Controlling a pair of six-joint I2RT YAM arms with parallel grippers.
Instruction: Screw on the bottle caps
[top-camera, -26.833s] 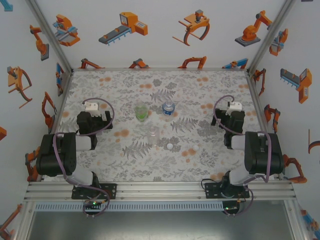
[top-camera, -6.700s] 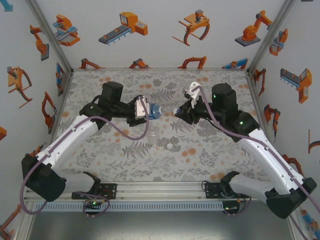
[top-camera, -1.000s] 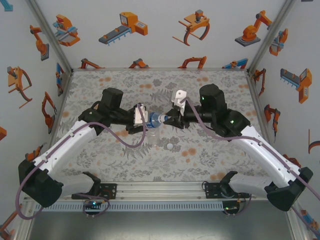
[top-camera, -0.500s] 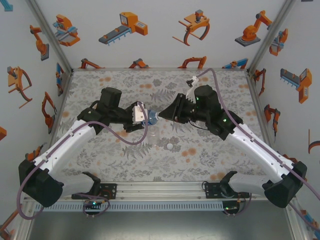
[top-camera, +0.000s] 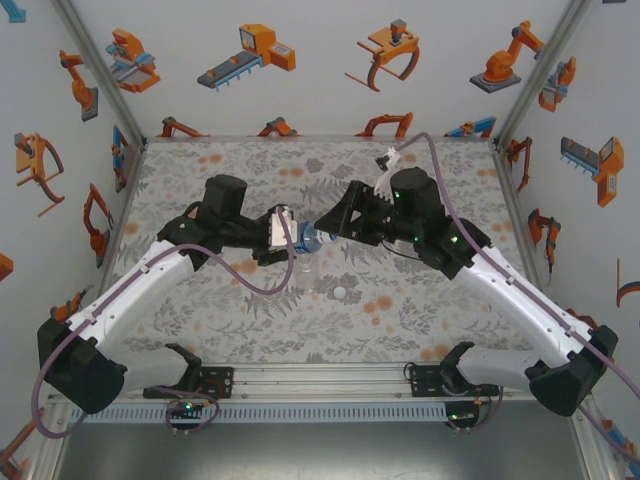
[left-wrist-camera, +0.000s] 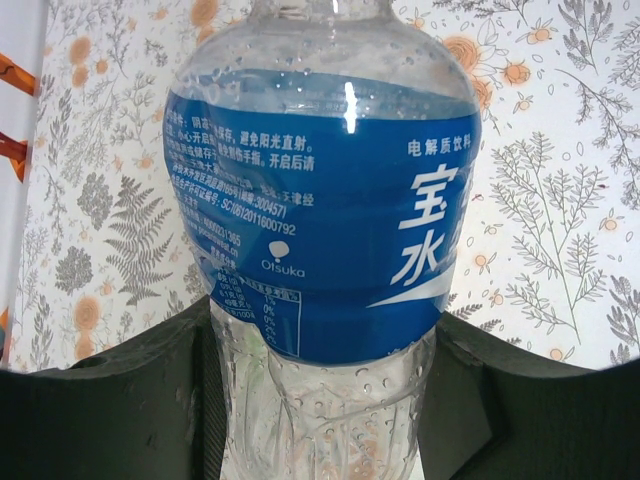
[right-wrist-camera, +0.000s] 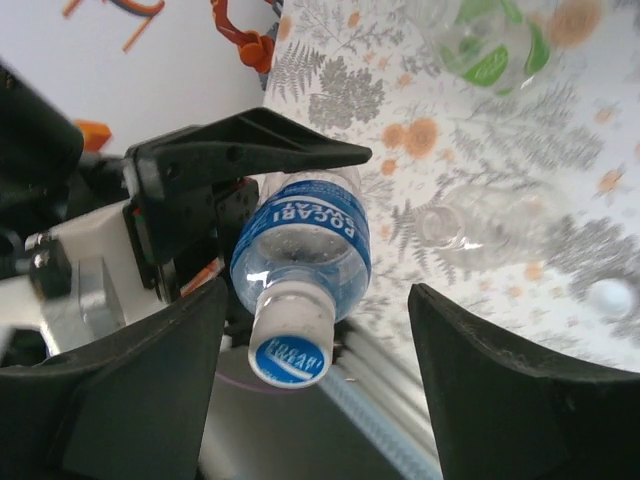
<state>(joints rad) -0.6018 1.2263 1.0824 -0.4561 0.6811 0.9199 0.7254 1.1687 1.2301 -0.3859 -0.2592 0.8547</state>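
My left gripper (top-camera: 293, 240) (left-wrist-camera: 325, 400) is shut on the base of the blue-label bottle (top-camera: 310, 238) (left-wrist-camera: 320, 200), which it holds off the table on its side, neck towards the right arm. On the neck sits a white cap with a blue printed top (right-wrist-camera: 290, 345). My right gripper (top-camera: 328, 234) (right-wrist-camera: 318, 300) is open, one finger on either side of that cap without touching it. The plain clear bottle (top-camera: 307, 268) (right-wrist-camera: 480, 225) stands below them. A loose white cap (top-camera: 340, 292) (right-wrist-camera: 610, 297) lies beside it. In the right wrist view the green-tinted bottle (right-wrist-camera: 490, 40) stands further off.
The floral table cover (top-camera: 420, 300) spreads under both arms, ringed by white walls with orange robot pictures (top-camera: 250, 50). The aluminium rail (top-camera: 320, 380) with both arm bases runs along the near edge.
The right wrist has rolled over and its gripper is opening again around the capped neck. The left arm still holds the bottle in the same place.
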